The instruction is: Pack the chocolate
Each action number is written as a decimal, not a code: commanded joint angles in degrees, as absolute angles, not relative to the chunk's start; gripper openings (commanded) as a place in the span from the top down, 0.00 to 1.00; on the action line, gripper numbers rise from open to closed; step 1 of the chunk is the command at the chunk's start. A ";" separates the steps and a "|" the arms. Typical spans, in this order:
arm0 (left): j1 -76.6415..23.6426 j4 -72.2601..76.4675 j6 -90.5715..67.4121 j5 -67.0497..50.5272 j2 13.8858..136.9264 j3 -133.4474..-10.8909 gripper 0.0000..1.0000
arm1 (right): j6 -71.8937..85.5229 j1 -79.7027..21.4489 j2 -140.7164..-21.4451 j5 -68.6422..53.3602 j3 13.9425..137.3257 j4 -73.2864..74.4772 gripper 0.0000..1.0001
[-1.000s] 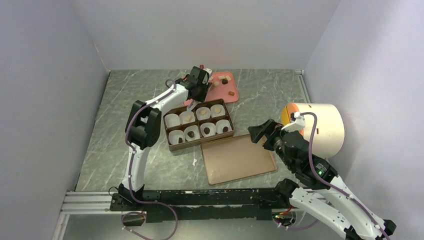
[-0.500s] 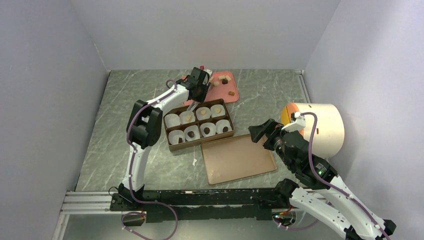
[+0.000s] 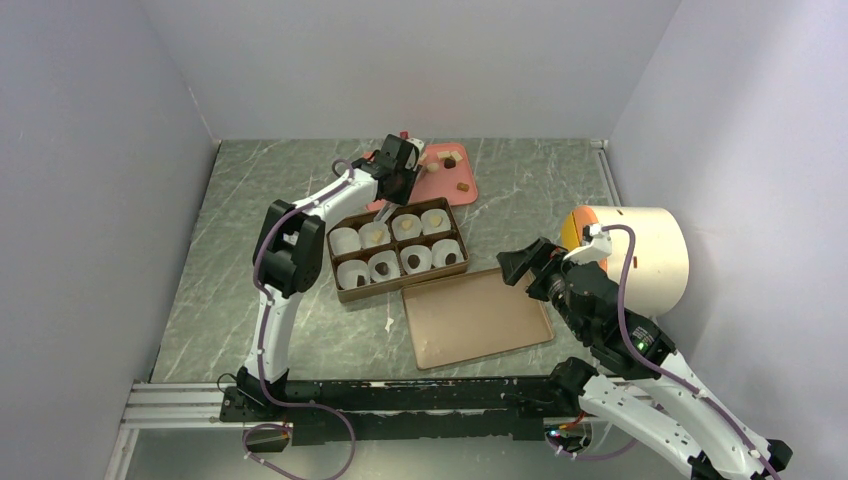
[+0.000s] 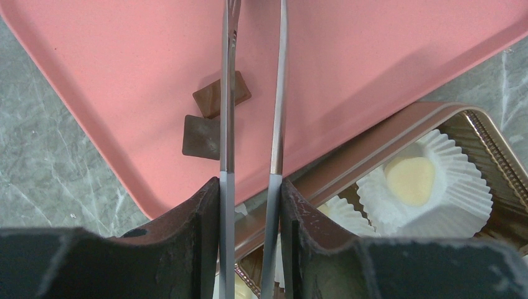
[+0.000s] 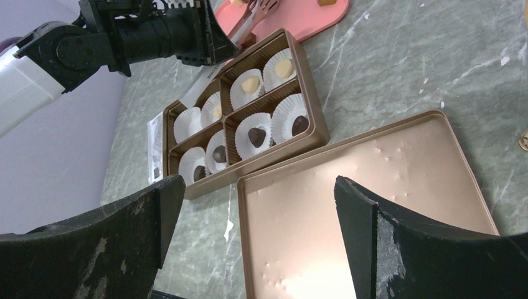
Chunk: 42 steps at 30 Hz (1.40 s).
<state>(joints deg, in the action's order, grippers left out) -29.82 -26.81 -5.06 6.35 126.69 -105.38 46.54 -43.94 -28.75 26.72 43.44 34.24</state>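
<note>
My left gripper (image 3: 400, 165) (image 4: 249, 187) is shut on metal tweezers (image 4: 227, 124), whose two arms reach out over the pink tray (image 4: 373, 50); their tips run out of view. Two flat brown pieces of chocolate (image 4: 199, 136) lie on the tray beside the left tweezer arm. More chocolate (image 3: 463, 186) lies further along the tray. The brown box (image 3: 400, 250) (image 5: 314, 134) holds white paper cups, some with a dark or cream piece (image 4: 411, 180) inside. My right gripper (image 3: 515, 265) (image 5: 256, 187) hangs open and holds nothing, above the gold lid (image 5: 373, 187).
The gold lid (image 3: 475, 320) lies flat just in front of the box. A large white cylinder with an orange end (image 3: 640, 250) stands at the right. A small white bit (image 3: 389, 323) lies on the marble table, and a white slip (image 5: 155, 146) lies beside the box.
My left gripper has stayed over the near edge of the pink tray and squeezed the tweezer arms a little closer. The right arm has not moved.
</note>
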 commanded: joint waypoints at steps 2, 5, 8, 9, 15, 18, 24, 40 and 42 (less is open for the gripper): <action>-30.04 -25.44 -4.72 6.30 122.22 -107.22 0.73 | 46.67 -43.87 -28.21 26.95 44.01 33.51 0.04; -30.05 -25.58 -4.88 6.22 121.89 -107.11 0.74 | 46.67 -43.89 -28.26 27.07 44.28 33.72 0.04; -30.03 -25.75 -5.11 5.97 121.39 -106.89 0.75 | 46.62 -43.86 -28.21 26.99 44.46 33.84 0.04; -30.04 -25.87 -5.32 5.78 121.26 -106.80 0.75 | 46.71 -43.86 -28.18 26.96 44.47 33.84 0.04; -30.06 -26.85 -6.47 5.47 119.91 -106.80 0.75 | 46.50 -43.86 -28.25 26.81 44.55 33.72 0.04; -30.05 -27.27 -6.83 5.36 118.80 -106.58 0.75 | 46.30 -43.86 -28.63 26.89 44.82 33.58 0.04; -30.05 -28.64 -7.27 5.44 116.16 -105.40 0.75 | 46.36 -43.87 -28.65 26.37 44.34 33.18 0.04; -30.04 -32.14 -9.57 6.71 103.68 -96.77 0.74 | 46.49 -43.90 -28.21 26.45 43.51 33.16 0.04; -30.05 -32.57 -9.75 6.83 102.03 -95.42 0.75 | 46.49 -43.92 -28.21 26.54 43.51 33.29 0.04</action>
<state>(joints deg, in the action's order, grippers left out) -29.82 -32.82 -8.47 6.04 108.03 -96.51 46.57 -43.94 -28.75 26.52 43.44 34.24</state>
